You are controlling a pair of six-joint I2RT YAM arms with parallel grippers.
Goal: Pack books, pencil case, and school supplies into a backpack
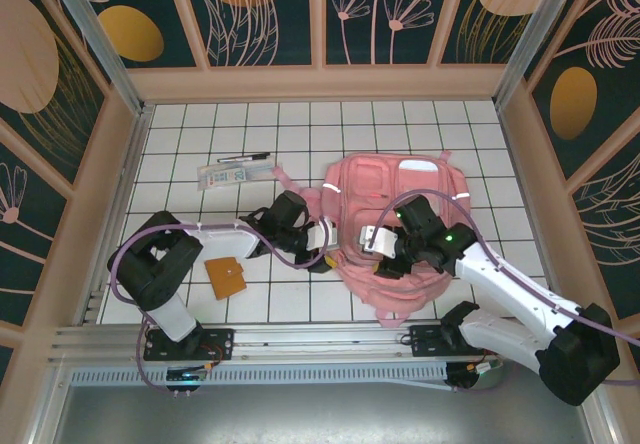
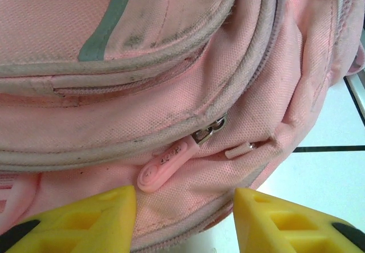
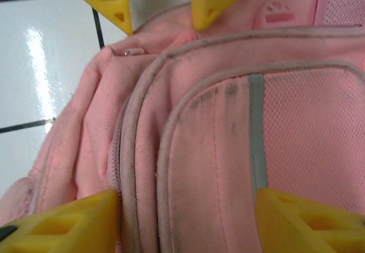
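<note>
While slumped flat right of centre on table (image 1: 180, 134), met at backpack (image 1: 400, 194) left edge by both grippers. Spread on left gripper (image 2: 185, 199), zip pull (image 2: 165, 167) just ahead between fingers (image 2: 97, 219), pinching nothing. Spread wide on right gripper (image 3: 185, 199) too, over pink fabric, empty.

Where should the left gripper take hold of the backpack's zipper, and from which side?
On the pink rubber pull tab, not the small metal slider. The tab lies loose on the backpack fabric, its rounded free end pointing toward the left gripper, so come in from that end with fingers straddling it.
</note>
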